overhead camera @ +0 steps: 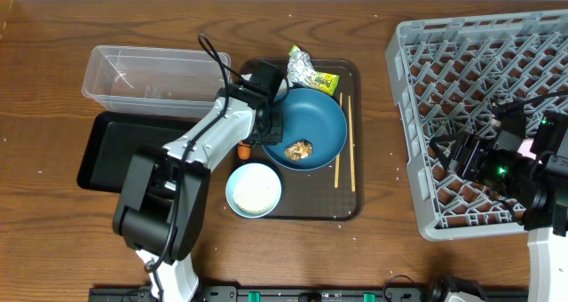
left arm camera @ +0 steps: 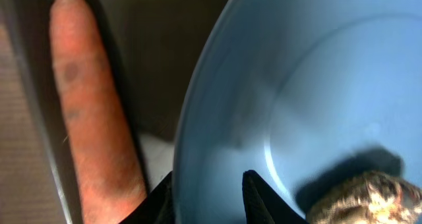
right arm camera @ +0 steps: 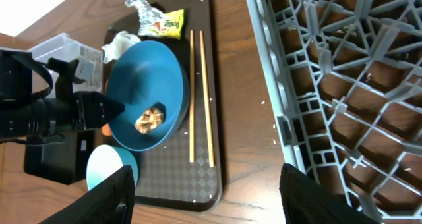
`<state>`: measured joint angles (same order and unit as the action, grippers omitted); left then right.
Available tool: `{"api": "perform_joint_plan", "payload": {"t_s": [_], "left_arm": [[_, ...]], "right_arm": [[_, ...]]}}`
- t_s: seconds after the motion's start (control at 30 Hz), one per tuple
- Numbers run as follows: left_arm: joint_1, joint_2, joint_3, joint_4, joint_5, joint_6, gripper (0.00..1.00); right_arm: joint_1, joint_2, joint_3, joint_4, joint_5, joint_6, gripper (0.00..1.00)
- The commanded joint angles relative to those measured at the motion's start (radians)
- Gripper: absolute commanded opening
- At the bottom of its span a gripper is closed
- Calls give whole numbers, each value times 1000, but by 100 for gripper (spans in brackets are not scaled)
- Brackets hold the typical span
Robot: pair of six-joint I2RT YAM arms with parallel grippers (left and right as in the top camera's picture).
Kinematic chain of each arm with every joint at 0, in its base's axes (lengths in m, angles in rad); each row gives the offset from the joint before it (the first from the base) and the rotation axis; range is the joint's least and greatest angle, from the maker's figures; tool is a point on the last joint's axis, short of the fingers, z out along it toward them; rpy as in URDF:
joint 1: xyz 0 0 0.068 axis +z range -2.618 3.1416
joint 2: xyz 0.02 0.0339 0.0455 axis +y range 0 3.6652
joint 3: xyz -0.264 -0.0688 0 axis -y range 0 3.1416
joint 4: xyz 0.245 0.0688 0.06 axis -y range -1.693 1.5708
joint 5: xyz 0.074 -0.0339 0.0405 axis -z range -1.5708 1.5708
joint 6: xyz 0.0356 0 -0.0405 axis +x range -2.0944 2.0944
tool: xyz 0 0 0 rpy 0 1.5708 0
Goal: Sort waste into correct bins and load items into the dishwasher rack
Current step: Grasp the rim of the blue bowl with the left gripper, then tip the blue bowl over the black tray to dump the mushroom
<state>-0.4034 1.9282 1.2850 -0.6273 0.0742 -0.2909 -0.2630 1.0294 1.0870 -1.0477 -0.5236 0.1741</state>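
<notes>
At far left of the overhead view a clear tub stands above a black tray, their long sides just beside each other. The left gripper reaches onto the brown serving tray at centre. In the left wrist view its fingers stand close together, one outside and one inside the left rim of the blue dish, closing on that rim. An orange carrot lies just beside the dish along the serving tray's left wall. The dish holds a brown food lump. Below it sits a white bowl of rice. At the serving tray's upper edge lie a white napkin and a yellow-green wrapper. A pair of chopsticks lies right of the dish. The grey rack fills the right of the frame. The right gripper hangs over its left edge, fingers spread wide and holding nothing.
</notes>
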Motion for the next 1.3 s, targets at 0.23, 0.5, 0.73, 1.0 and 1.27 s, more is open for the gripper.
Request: {"api": "perform_joint_plan", "payload": {"t_s": [0.23,0.5,0.73,1.0,1.27], "left_arm": [[-3,56,-5,8,-14,-2,6],[-1,-95,7,-74,-15,-2,6],[56,-358,7,-234,-20,-2,6],[195,-623,7,-615,-338,-3,6],[340,-717,6,-866,-742,-354,6]], "right_arm": [[12,3,5,-3,11,-15,64],[12,3,5,-8,23,-15,65],[12,3,5,-6,23,-15,66],[12,3,5,14,23,-15,68],[12,3,5,63,23,2,69]]}}
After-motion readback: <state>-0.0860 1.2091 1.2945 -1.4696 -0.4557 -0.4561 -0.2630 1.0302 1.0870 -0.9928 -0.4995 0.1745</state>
